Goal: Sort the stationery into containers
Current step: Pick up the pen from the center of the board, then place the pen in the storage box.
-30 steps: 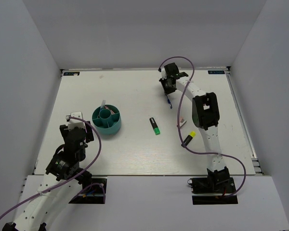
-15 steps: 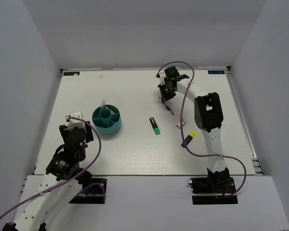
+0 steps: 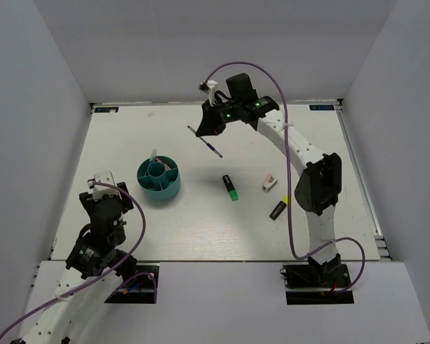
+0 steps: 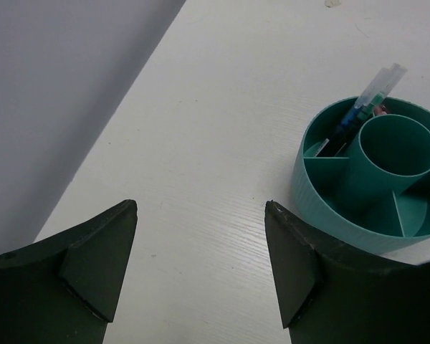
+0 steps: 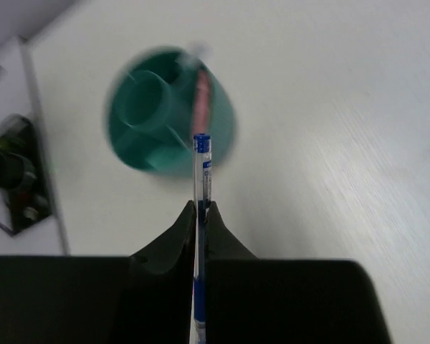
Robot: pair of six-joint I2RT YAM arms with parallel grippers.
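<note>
My right gripper (image 3: 213, 123) is shut on a thin blue pen (image 3: 208, 144) and holds it in the air over the far middle of the table. In the right wrist view the pen (image 5: 202, 161) sticks out past the shut fingertips toward the blurred teal container (image 5: 147, 136) below. The container (image 3: 158, 188) stands at the left with pens (image 4: 364, 107) in one compartment. A black-green highlighter (image 3: 231, 188), a white-pink piece (image 3: 269, 183) and a black-yellow highlighter (image 3: 277, 209) lie on the table. My left gripper (image 4: 201, 206) is open and empty, just left of the container's wall (image 4: 322, 201).
White walls close in the table on the left, back and right. The right arm (image 3: 301, 154) stretches from its base at the near edge over the right half. A purple cable (image 3: 290, 222) hangs along it.
The right gripper has closed on the pen, lifted it off the back right of the table and carried it left. The left arm has hardly moved.
</note>
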